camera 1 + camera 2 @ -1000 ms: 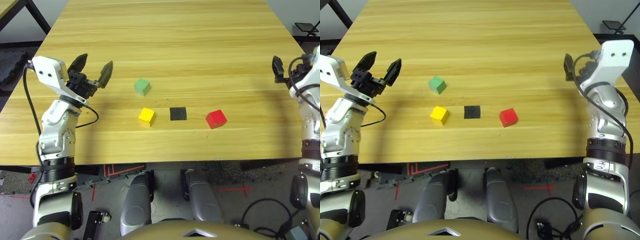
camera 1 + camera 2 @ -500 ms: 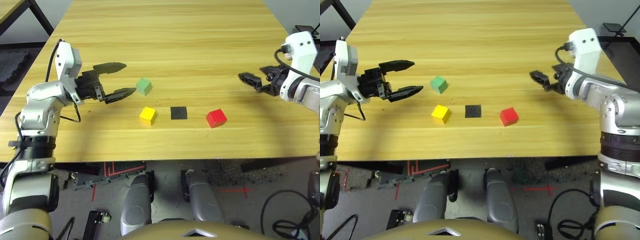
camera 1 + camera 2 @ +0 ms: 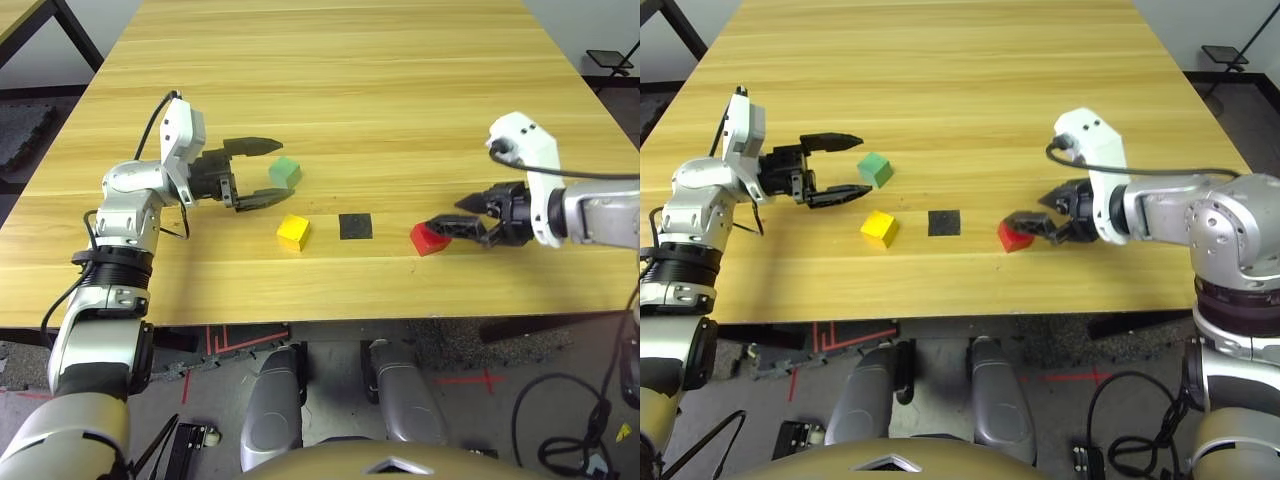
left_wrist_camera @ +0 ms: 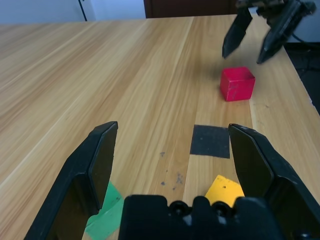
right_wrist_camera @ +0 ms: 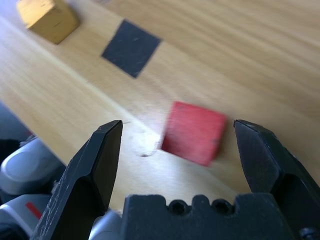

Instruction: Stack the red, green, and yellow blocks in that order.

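Matte red block [image 5: 194, 132] on the pale, wood-grained table [image 3: 330, 90], beneath and between the widely parted, empty jaws of the right gripper [image 5: 178, 122]. Near the left gripper [image 4: 173, 126], its jaws also spread wide and empty: muted green block [image 3: 285, 173]. Yellow block [image 3: 293, 233] beside a flat black square [image 3: 355, 227], with bare wood toward the near edge.

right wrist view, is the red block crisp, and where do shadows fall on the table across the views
right wrist view: red block soft and slightly blurred, nearer black fingers crisper; left wrist view: soft shadow on the wooden table around the far side of the red block; left eye view: faint shade beneath the right hand, no harsh glare on the wood
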Controlling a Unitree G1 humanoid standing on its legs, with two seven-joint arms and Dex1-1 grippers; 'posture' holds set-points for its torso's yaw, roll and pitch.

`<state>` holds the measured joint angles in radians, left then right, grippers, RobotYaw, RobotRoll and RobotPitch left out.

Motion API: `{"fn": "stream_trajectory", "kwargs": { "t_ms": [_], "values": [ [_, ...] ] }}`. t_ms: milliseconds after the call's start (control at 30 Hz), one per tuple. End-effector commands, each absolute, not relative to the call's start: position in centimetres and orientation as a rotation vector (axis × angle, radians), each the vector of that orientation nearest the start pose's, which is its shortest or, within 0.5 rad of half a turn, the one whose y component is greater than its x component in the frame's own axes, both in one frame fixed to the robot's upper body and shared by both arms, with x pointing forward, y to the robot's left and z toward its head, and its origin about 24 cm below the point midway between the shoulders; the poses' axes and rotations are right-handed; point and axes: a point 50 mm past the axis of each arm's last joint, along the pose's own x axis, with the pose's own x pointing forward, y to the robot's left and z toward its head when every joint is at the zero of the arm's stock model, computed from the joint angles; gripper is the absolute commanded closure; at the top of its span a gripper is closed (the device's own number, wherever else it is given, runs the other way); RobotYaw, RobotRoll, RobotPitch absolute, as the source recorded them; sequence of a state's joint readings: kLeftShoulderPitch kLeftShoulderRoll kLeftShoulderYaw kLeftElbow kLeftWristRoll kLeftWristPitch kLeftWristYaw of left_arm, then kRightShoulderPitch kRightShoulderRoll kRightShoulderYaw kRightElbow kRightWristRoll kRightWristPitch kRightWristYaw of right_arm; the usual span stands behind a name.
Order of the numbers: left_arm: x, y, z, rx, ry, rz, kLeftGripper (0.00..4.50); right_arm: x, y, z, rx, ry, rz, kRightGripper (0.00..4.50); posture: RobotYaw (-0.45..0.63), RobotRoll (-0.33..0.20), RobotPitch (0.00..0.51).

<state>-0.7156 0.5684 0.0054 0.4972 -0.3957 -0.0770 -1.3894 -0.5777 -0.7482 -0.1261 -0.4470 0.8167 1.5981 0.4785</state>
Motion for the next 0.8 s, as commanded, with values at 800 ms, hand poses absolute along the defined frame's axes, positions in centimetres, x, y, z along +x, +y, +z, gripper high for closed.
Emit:
{"fn": "stream_trajectory", "kwargs": {
  "t_ms": [800],
  "values": [
    [31.8, 18.4, 17.6, 0.299, -0.207, -1.311, 0.01, 25.3, -18.8, 14.7, -0.272, 0.676, 0.534, 0.0, 0.21, -0.032, 0.181]
  ]
}}
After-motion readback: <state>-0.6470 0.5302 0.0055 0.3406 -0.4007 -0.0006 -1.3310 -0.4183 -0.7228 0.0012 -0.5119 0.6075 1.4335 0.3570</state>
